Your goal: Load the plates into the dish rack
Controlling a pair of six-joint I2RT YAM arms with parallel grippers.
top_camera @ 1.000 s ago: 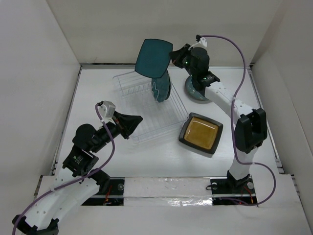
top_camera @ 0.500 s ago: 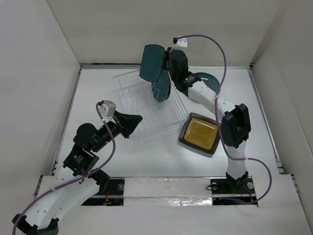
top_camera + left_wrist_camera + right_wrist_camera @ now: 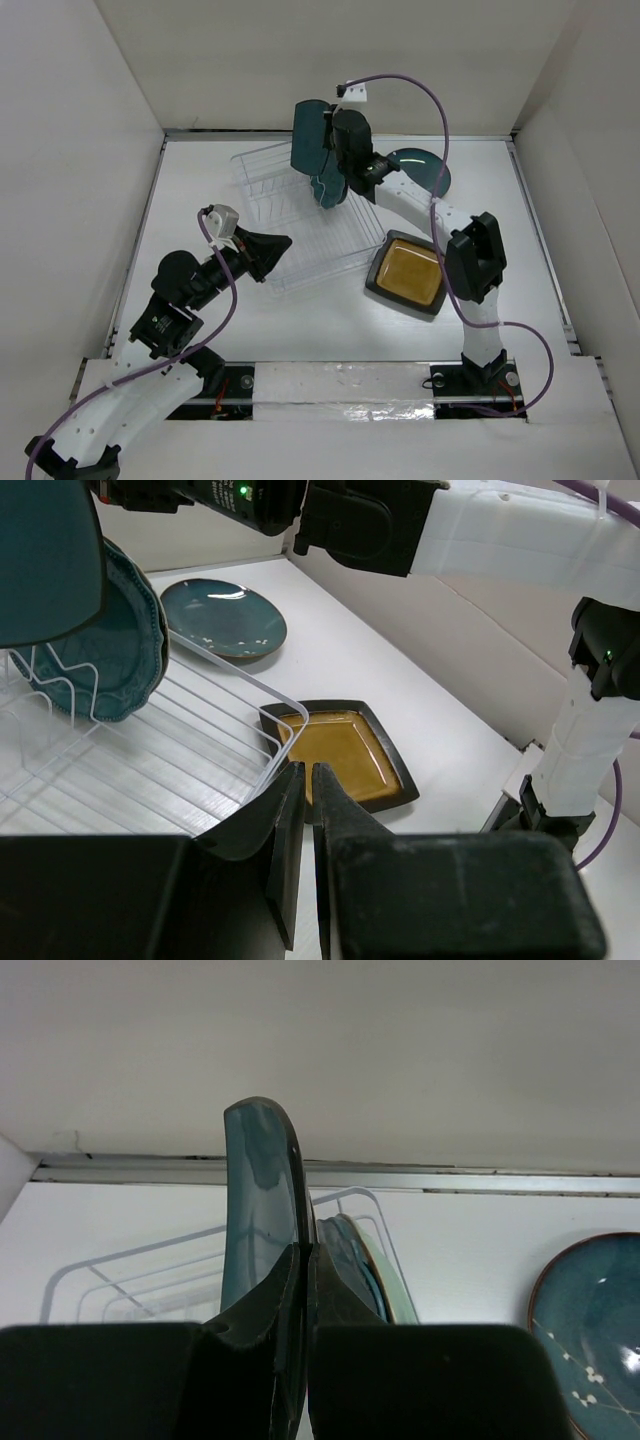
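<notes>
The plates split three ways right now: two standing in the dish rack (image 3: 305, 245), one in the air, two flat on the table (image 3: 200, 200). Nearest me, the left gripper (image 3: 305, 780) is closed on nothing, jaws pressed together, hovering at the rack's near-left side; I can't tell whether it touches the rim. A bit farther, just beside the rack's near-right corner, the black-rimmed amber square plate (image 3: 405, 272) lies flat, not yet loaded. In the far half of the rack the teal scalloped plate (image 3: 328, 188) stands on edge in the ribs, with the pale green glass plate (image 3: 388, 1278) close against it. Above those, the right gripper (image 3: 305, 1260) is clamped on one edge of the teal square plate (image 3: 308, 132), holding it upright and edge-on over the far end of the rack, clear of the ribs. Far right on the table, the dark teal round plate (image 3: 430, 170) waits. Step in hand, I'd say: slot the square plate. To do it well I'd keep the pinch firm and keep the plate vertical and parallel to the scalloped one. Then I'd line its lower edge over a free slot beside that plate, come straight down slowly, and let go only once the edge sits between ribs. Risks I see: clipping the scalloped plate, or shoving the light rack; the left gripper could brace it.
</notes>
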